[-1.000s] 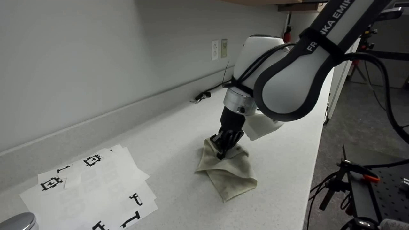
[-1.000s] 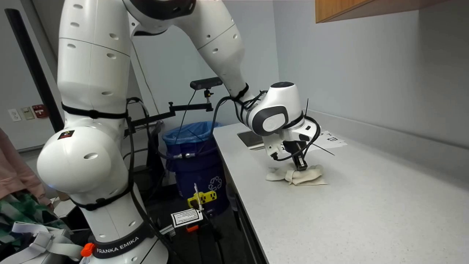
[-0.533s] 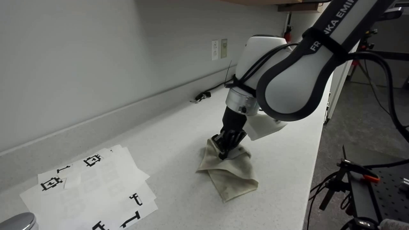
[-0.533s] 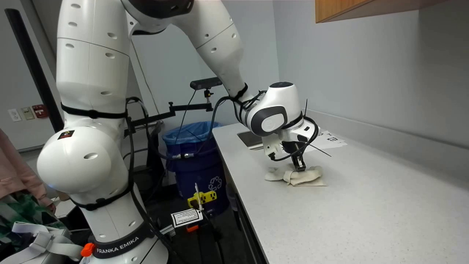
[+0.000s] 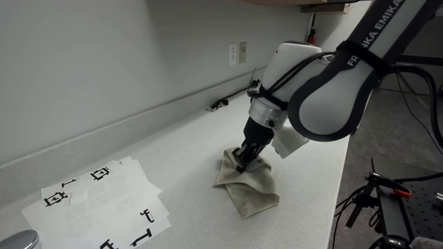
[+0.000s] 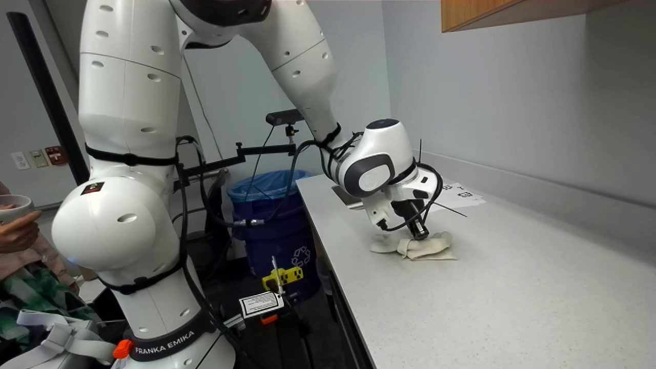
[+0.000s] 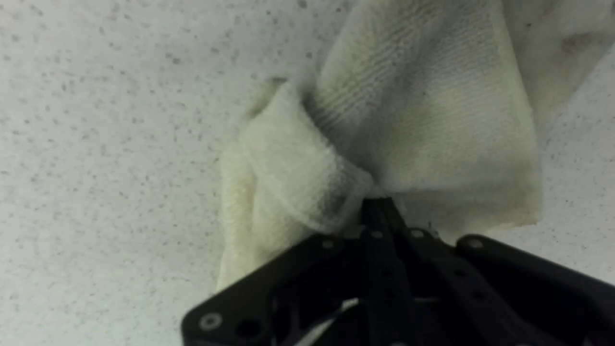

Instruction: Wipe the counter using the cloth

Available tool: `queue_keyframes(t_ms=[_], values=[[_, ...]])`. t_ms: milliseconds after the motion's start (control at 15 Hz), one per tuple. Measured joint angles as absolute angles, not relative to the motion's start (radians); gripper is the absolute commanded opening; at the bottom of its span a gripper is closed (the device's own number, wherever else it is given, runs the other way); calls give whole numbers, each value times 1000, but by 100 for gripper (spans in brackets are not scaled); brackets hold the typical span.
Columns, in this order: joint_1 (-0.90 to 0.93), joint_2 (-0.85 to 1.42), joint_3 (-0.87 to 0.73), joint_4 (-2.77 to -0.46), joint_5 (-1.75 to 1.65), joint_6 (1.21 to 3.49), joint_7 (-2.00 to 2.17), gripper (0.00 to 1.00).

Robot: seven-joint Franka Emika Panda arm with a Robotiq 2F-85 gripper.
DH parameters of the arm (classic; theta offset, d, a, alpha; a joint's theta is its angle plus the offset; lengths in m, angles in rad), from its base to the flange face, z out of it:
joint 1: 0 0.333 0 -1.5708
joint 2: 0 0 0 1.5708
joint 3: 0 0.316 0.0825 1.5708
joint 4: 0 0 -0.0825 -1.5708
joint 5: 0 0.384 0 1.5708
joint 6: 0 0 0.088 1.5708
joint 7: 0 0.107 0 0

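Observation:
A creased beige cloth (image 5: 256,193) lies partly folded on the pale speckled counter (image 5: 193,204). It shows in an exterior view (image 6: 428,249) as a low bunched heap, and in the wrist view (image 7: 461,125) with dark stains. My gripper (image 5: 241,168) points down, tilted, with its tips at the cloth's middle. In the wrist view the gripper (image 7: 378,202) has its jaws closed together, and folds of the cloth run in to the tips. It appears shut on the cloth; the bit between the tips is hidden.
Loose paper sheets (image 5: 104,197) with black marks lie on the counter, with a metal-topped round object (image 5: 22,239) beside them. A black cable end (image 5: 219,103) lies near the wall. The counter's front edge (image 5: 341,186) drops to the floor. A wooden cupboard (image 6: 492,13) hangs above.
The wrist has tilted and sunk slightly while the fingertips stay nearly in place. The cloth shifted very slightly, then stayed. A person's hand with a white cup has come into an exterior view.

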State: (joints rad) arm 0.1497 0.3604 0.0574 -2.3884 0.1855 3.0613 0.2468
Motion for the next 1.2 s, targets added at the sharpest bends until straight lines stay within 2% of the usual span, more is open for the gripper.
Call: queue_keyframes(t_ms=[400,1200], values=[[96,376,118,-2441,173,3227,146,0],[76,377,103,-2447,42,3236,74,0]])
